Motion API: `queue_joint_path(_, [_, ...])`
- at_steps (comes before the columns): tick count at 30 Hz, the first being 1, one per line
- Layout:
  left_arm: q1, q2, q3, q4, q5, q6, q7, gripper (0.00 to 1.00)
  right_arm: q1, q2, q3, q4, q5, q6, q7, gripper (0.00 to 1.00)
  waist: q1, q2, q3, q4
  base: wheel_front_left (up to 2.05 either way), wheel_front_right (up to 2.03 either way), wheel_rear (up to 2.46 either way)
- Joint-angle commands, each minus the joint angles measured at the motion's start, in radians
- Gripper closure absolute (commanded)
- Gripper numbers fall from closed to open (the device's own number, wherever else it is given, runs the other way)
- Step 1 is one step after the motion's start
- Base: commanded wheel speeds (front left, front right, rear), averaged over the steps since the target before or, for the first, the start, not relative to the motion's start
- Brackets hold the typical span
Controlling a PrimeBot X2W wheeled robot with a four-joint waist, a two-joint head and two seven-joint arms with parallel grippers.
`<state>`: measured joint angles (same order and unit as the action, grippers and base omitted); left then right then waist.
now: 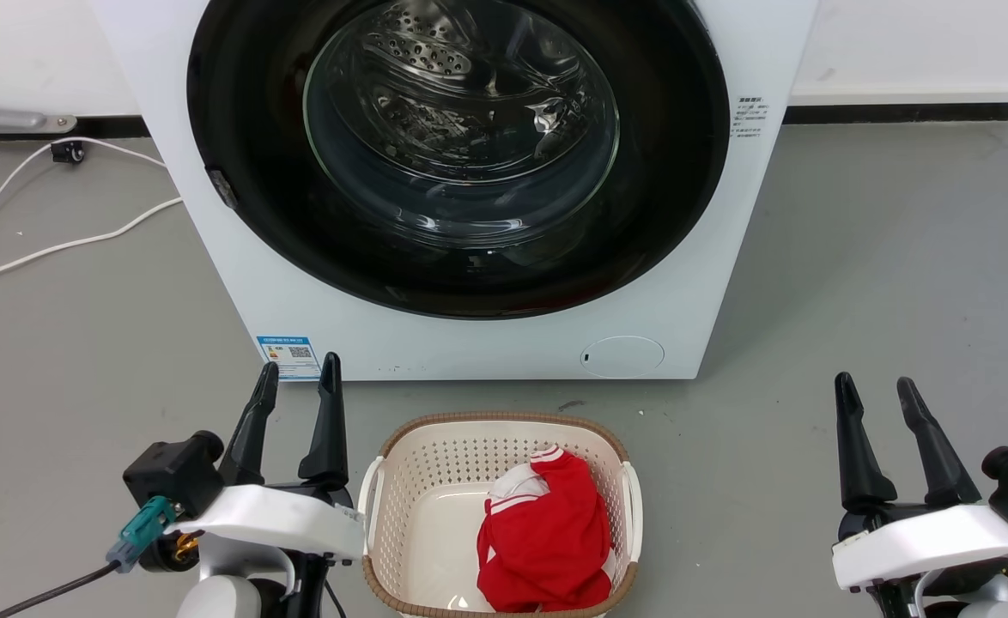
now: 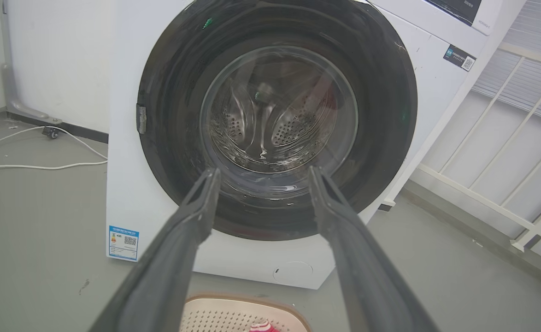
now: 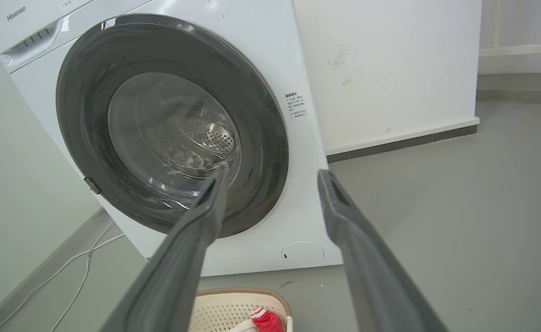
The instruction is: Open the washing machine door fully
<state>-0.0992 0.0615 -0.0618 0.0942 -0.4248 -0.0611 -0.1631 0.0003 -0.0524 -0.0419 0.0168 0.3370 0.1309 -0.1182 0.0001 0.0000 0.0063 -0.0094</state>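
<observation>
Jaws, both sets: parted, nothing held. Left jaws hang over the floor [image 1: 856,283] near the lower left corner of the washing machine [image 1: 487,348]. Their tips point toward its blue label [image 1: 288,356] without touching it. Left of them, a white cable [image 1: 57,249] trails across the floor.

Progress: nil, by my reading. The washing machine door [image 1: 461,146] sits shut, its black ring flush against the white front in all three views. No gap shows along the rim. A small grey fitting [image 1: 221,187] sits on the door's left rim; I cannot tell whether it is latch or hinge. Everything is left to do: reach the rim, free the door, swing it out to its full travel.

Containers:
- **Drum** [image 1: 435,77], seen through the glass: perforated steel, and it looks empty as far as the window lets me see.
- **Laundry basket** [image 1: 422,433]: cream with a brown rim, standing on the floor just in front of the machine's lower front edge, between my two arms. It holds one red-and-white garment [image 1: 547,541], bunched toward its right side.

Note: the basket may lie near the door's swing path. Judgement only; watch for a clash.

Right jaws hang over the floor beyond the machine's lower right corner, well apart from it.
</observation>
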Motion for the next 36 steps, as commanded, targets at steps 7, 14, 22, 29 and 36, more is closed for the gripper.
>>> queue_joint_path(7, [-0.010,0.009,-0.010,-0.003,0.078,0.009,-0.022,0.00,0.002,0.001,0.002,-0.019,-0.075,0.000,-0.014,0.00,-0.0001,0.0000,0.001,-0.003,0.00,0.00,0.00])
queue_joint_path(14, [-0.009,0.008,-0.013,0.004,0.135,0.016,-0.038,0.00,0.009,0.002,0.002,-0.024,-0.131,0.000,-0.022,0.00,-0.0001,0.0000,0.000,-0.007,0.00,0.00,0.00])
queue_joint_path(22, [-0.006,0.007,-0.016,0.011,0.202,0.026,-0.055,0.00,0.016,0.002,0.009,-0.028,-0.193,0.000,-0.034,0.00,-0.0001,0.0000,0.000,-0.012,0.00,0.00,0.00])
queue_joint_path(29, [-0.008,0.008,-0.017,0.014,0.261,0.032,-0.070,0.00,0.017,0.003,0.016,-0.030,-0.244,0.000,-0.042,0.00,-0.0001,0.0000,0.002,-0.014,0.00,0.00,0.00])
queue_joint_path(36, [-0.007,0.007,-0.017,0.015,0.314,0.039,-0.083,0.00,0.021,0.003,0.020,-0.031,-0.286,0.000,-0.043,0.00,-0.0001,0.0000,0.003,-0.016,0.00,0.00,0.00])
